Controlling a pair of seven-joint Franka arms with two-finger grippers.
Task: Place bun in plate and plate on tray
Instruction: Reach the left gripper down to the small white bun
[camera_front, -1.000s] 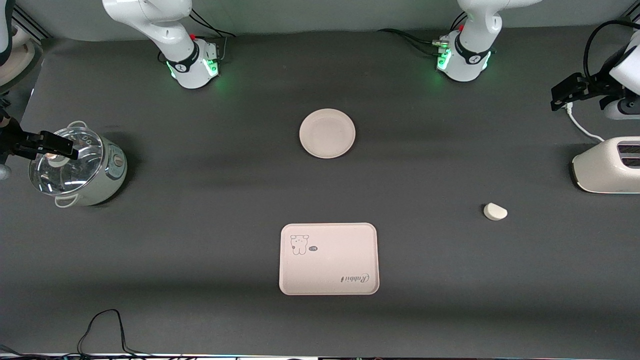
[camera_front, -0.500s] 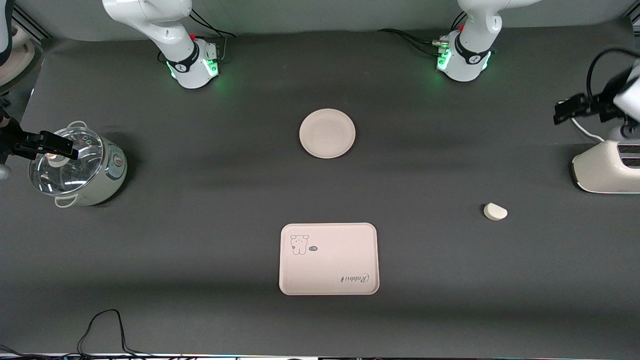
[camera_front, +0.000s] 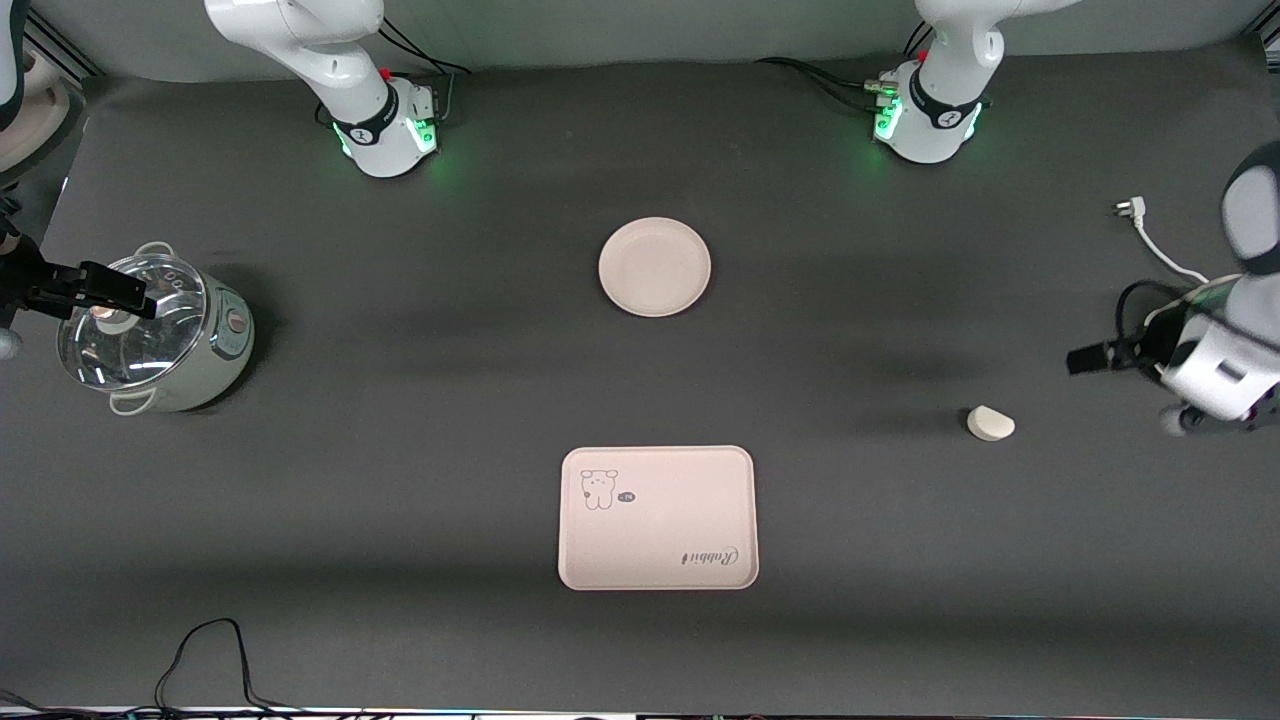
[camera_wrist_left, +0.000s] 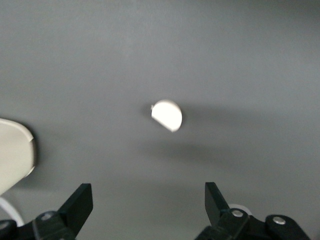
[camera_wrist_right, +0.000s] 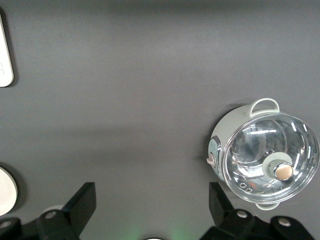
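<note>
Front view: the bun (camera_front: 990, 423) is lying on the table (camera_front: 400, 400) toward the left arm's end, well apart from the plate (camera_front: 655, 267) and the tray (camera_front: 657, 517); the tray is nearer the camera than the plate. The left tool (camera_wrist_left: 149, 205) is hanging spread over bare table near the bun. The right tool (camera_wrist_right: 152, 210) is hanging spread beside the pot (camera_front: 160, 335).

Small off-white half-round bun (camera_front: 990, 423) lying on the tabletop (camera_front: 400, 420); round cream plate (camera_front: 655, 267) sitting empty; rectangular pinkish-cream tray (camera_front: 657, 517) lying empty, nearest the camera.
</note>
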